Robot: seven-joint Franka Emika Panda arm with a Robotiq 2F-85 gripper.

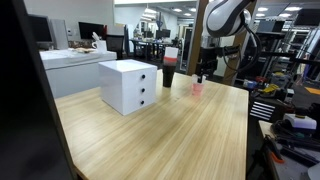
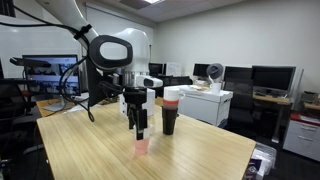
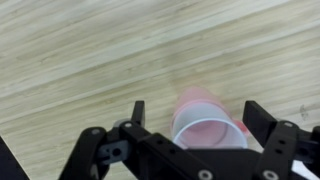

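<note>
A translucent pink cup (image 3: 205,125) stands upright on the wooden table (image 3: 80,60), seen between my gripper's fingers in the wrist view. My gripper (image 3: 196,112) is open, one finger on each side of the cup, not touching it. In both exterior views the gripper (image 2: 139,128) hangs just above the pink cup (image 2: 141,146), with the same cup (image 1: 197,88) near the table's far edge. A black cup with a pink band and white top (image 2: 171,110) stands close beside it.
A white three-drawer box (image 1: 129,85) sits on the table (image 1: 170,130) to one side. The dark cup (image 1: 168,73) stands between the box and the pink cup. Desks, monitors and chairs fill the office behind.
</note>
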